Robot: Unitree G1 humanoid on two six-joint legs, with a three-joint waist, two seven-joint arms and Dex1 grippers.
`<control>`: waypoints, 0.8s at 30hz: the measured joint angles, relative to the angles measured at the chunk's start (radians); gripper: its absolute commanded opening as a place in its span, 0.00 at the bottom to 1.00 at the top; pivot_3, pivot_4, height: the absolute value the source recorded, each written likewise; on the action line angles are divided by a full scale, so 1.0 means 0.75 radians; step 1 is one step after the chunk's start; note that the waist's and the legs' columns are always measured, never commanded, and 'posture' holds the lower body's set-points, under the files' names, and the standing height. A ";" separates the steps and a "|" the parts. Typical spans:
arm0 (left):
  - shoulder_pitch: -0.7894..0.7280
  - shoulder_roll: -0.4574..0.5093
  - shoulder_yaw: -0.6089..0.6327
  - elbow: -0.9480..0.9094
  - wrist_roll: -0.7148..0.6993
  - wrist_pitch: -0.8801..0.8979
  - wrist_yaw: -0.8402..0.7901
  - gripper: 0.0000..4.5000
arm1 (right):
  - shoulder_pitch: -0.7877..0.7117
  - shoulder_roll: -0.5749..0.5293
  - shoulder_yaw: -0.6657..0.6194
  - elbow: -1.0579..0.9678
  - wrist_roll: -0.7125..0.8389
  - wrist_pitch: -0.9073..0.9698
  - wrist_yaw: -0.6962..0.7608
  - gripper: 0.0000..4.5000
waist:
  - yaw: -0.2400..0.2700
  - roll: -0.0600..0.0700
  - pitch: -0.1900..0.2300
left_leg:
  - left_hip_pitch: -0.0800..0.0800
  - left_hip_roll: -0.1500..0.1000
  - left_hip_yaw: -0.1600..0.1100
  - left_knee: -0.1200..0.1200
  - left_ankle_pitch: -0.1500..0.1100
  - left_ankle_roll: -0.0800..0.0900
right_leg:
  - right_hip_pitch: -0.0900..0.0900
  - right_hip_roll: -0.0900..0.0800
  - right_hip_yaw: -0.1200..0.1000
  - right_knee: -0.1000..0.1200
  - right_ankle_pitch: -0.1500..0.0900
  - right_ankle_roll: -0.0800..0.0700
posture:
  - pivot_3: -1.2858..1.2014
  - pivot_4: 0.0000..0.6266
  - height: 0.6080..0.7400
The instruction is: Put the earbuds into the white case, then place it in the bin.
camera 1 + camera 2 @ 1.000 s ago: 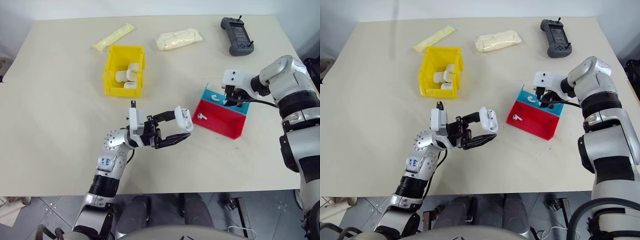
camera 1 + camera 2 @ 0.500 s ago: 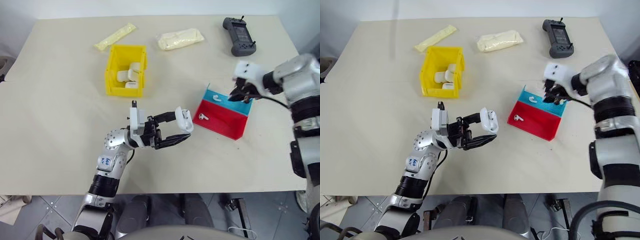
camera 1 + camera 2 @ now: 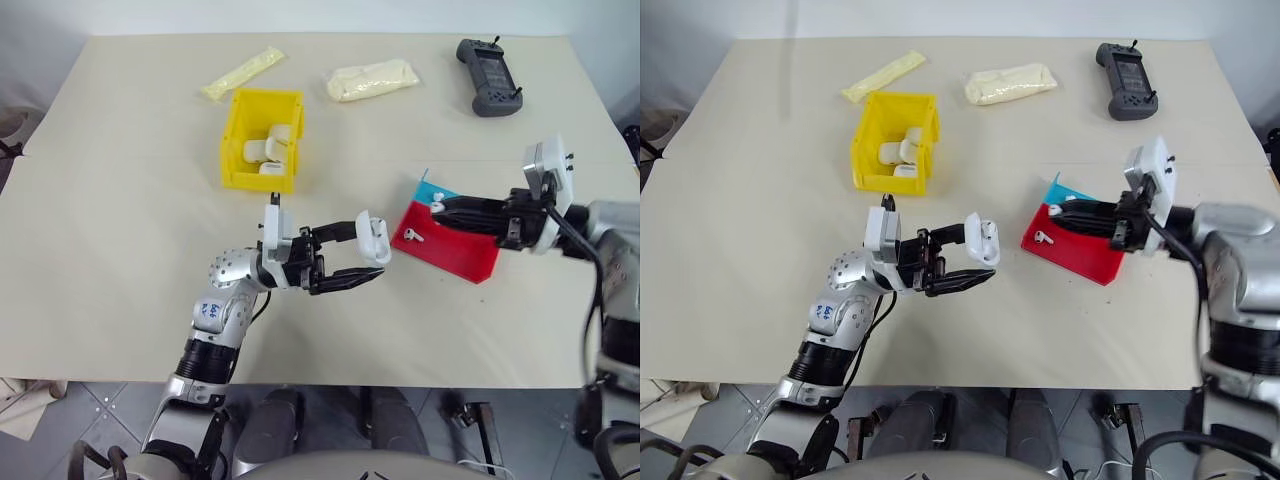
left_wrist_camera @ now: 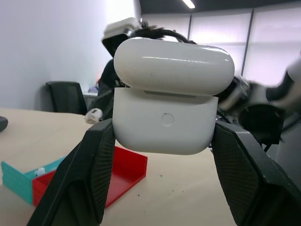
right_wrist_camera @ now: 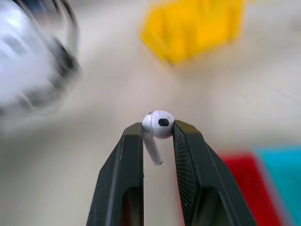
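Observation:
My left gripper [image 3: 368,256] is shut on the white case [image 3: 373,238] and holds it above the table, pointing right. In the left wrist view the case [image 4: 171,117] sits between the fingers with its lid wide open. To its right, my right gripper [image 3: 437,207] points left over the red and teal tray [image 3: 455,250], shut on one of the earbuds [image 5: 159,125]. Another earbud [image 3: 412,235] lies in the red part of the tray. The yellow bin [image 3: 258,183] stands further back on the table, with several white cases inside.
Two pale yellow packets [image 3: 243,72] [image 3: 372,80] lie along the table's far edge, and a black handheld controller [image 3: 490,90] lies at the far right. Bare tabletop stretches left of the bin and in front of the tray.
My right arm has drawn back from the far side of the tray and turned to point left at the case, an earbud in its fingers. The left gripper has kept still.

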 measured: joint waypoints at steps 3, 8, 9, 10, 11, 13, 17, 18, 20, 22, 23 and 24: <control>0.002 0.003 0.004 0.019 0.000 0.004 0.001 0.61 | 0.033 0.119 -0.099 -0.131 0.277 0.200 -0.175 0.11 | 0.002 0.000 0.000 | 0.000 -0.001 -0.001 0.000 0.000 0.000 | 0.000 -0.001 0.000 0.000 0.000 0.000 | 0.52 0.24 1.00; 0.001 0.007 0.023 0.020 0.000 0.018 0.004 0.61 | 0.101 0.279 -0.181 -0.263 0.692 0.329 -0.494 0.11 | -0.001 0.000 0.000 | 0.000 -0.001 -0.002 0.000 0.000 0.000 | 0.001 0.000 0.000 0.000 0.000 0.000 | 0.52 0.24 1.00; 0.001 0.008 0.024 0.020 0.000 0.024 0.004 0.61 | 0.113 0.285 -0.182 -0.274 0.754 0.327 -0.551 0.11 | -0.001 0.000 0.000 | 0.000 -0.001 -0.002 0.000 0.000 0.000 | 0.001 0.000 0.000 0.000 0.000 0.000 | 0.52 0.24 1.00; 0.001 0.010 0.026 0.020 0.000 0.028 0.005 0.61 | 0.133 0.284 -0.180 -0.294 0.814 0.326 -0.598 0.11 | 0.000 0.000 0.000 | 0.000 -0.001 -0.002 0.000 0.000 0.000 | 0.001 0.000 -0.001 0.000 0.000 0.000 | 0.52 0.24 1.00; 0.000 0.012 0.029 0.020 0.000 0.033 0.005 0.61 | 0.155 0.284 -0.171 -0.318 0.865 0.323 -0.639 0.11 | 0.000 0.000 0.000 | 0.000 -0.001 -0.002 0.000 0.000 0.000 | 0.001 0.000 0.000 0.000 0.000 0.000 | 0.52 0.24 1.00; -0.003 0.012 0.034 0.020 0.000 0.042 0.005 0.61 | 0.190 0.284 -0.139 -0.341 0.925 0.297 -0.703 0.11 | -0.002 0.000 0.000 | 0.000 -0.001 -0.002 -0.001 0.000 0.000 | 0.001 0.000 0.000 0.000 0.000 0.000 | 0.52 0.24 1.00; -0.010 0.011 0.036 0.020 0.000 0.047 0.005 0.61 | 0.217 0.282 -0.064 -0.343 0.943 0.227 -0.762 0.11 | -0.003 0.000 0.000 | 0.001 0.000 -0.001 -0.001 0.000 0.000 | 0.001 0.001 0.000 0.000 0.000 0.000 | 0.52 0.24 1.00; -0.012 0.011 0.036 0.020 0.000 0.048 0.005 0.61 | 0.226 0.281 -0.043 -0.343 0.943 0.206 -0.767 0.11 | -0.003 0.000 0.000 | 0.001 0.000 -0.001 -0.001 0.000 0.000 | 0.001 0.001 0.001 0.000 0.000 0.000 | 0.52 0.24 1.00; -0.013 0.011 0.037 0.020 0.000 0.050 0.005 0.61 | 0.237 0.276 -0.004 -0.343 0.942 0.174 -0.772 0.11 | -0.003 0.000 0.000 | 0.001 -0.001 -0.001 -0.001 0.000 0.001 | 0.001 0.001 0.001 0.000 0.000 0.000 | 0.52 0.24 1.00; -0.013 0.012 0.038 0.019 0.000 0.055 0.005 0.61 | 0.251 0.264 0.029 -0.343 0.938 0.137 -0.773 0.11 | -0.001 0.000 0.000 | 0.001 -0.001 -0.001 -0.001 0.000 0.001 | 0.001 0.001 0.001 0.000 0.000 0.000 | 0.52 0.24 1.00; -0.013 0.013 0.038 0.018 0.000 0.058 0.005 0.61 | 0.263 0.256 0.045 -0.342 0.935 0.121 -0.772 0.11 | -0.002 0.000 0.000 | 0.001 -0.001 -0.001 -0.001 0.000 0.001 | 0.001 0.001 0.001 0.000 0.000 0.000 | 0.52 0.24 1.00; -0.013 0.013 0.037 0.017 0.000 0.060 0.005 0.61 | 0.278 0.249 0.057 -0.342 0.929 0.109 -0.771 0.11 | -0.001 0.000 0.000 | 0.001 -0.001 -0.001 -0.001 0.000 0.001 | 0.001 0.001 0.001 0.000 0.000 0.000 | 0.52 0.24 1.00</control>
